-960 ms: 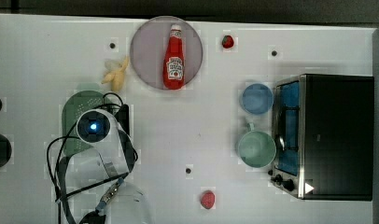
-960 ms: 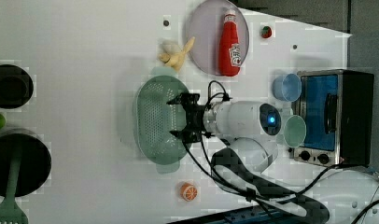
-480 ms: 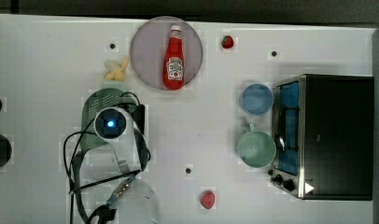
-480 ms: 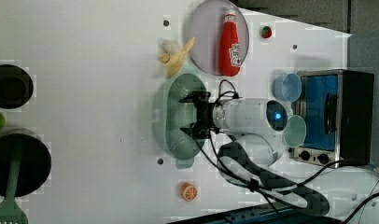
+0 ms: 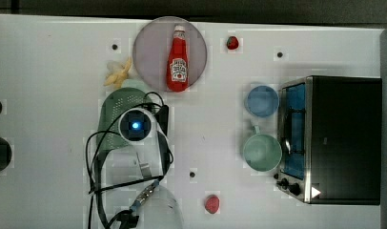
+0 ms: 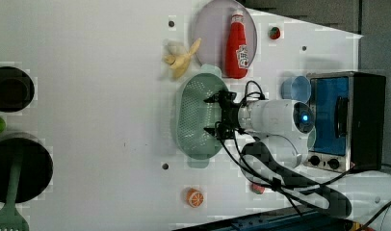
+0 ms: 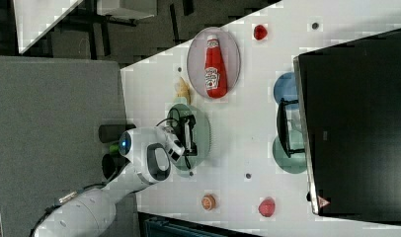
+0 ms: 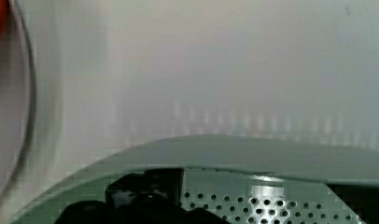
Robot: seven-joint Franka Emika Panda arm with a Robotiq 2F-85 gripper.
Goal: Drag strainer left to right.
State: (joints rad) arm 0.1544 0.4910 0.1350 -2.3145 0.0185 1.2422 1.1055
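A: What writing can we read?

B: We see a pale label on the red ketchup bottle [image 5: 178,59], but its words are too small to read; the bottle lies on a round grey plate [image 5: 148,43], beyond the gripper [image 6: 216,114] in the top view.

A: And the containers?

B: The strainer [image 6: 196,113], a mint-green oval basket with rows of holes, sits directly under the gripper; we see nothing in it but the black fingers [image 6: 214,98], which stand wide apart inside its bowl by one long rim, clasping nothing that we can make out. A blue cup [image 5: 262,100] and a green mug [image 5: 262,152] stand well off to the top view's right, just beside a toaster oven [image 5: 339,138]; both look empty. A banana [image 6: 181,57] lies near the strainer's end.
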